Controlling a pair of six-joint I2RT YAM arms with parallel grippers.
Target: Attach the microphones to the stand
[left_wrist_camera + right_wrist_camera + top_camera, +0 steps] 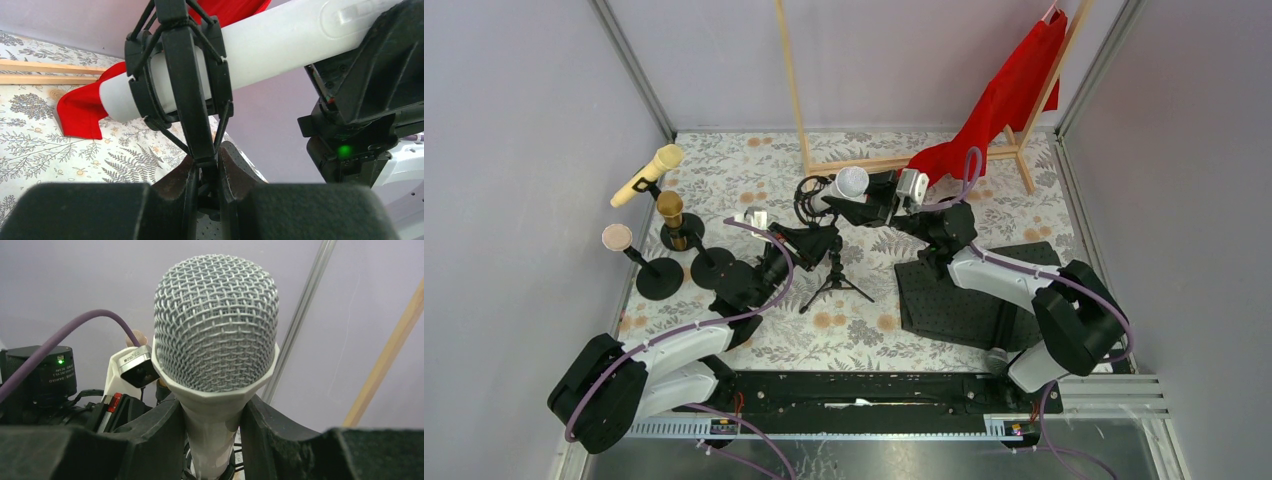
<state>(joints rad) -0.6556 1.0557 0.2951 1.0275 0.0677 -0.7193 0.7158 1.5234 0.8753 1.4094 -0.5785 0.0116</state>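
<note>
At nine o'clock on the table (pixel 724 165) we see three mics up on black stands (pixel 659 278). The yellow mic (pixel 652 172) lies tilted, farthest back; the gold mic (pixel 670 210) stands upright at its five o'clock; the pink mic (pixel 617 238) sits at the gold one's eight o'clock, its head facing up.

Toward the centre, the left gripper (pixel 207 173) reaches in from seven o'clock. In its wrist view we see the fingers (pixel 180 187) pressed together on the black upright bar of the mount (pixel 187 100). The mount tops the tripod (pixel 834 282) in the middle of the table.

The white mic (pixel 215 325) runs through the mount's ring; its butt end pokes out on the far side, and its grey mesh head points toward two o'clock in the top view.

The right gripper (pixel 212 422) comes from four o'clock and pinches the white mic just below the head, one finger (pixel 162 432) on each side of the neck.

At five o'clock lies a black board (pixel 964 300) under the right arm. At one o'clock a red cloth (pixel 1004 100) hangs off a wooden rack (pixel 792 80), its lower end on the table.
</note>
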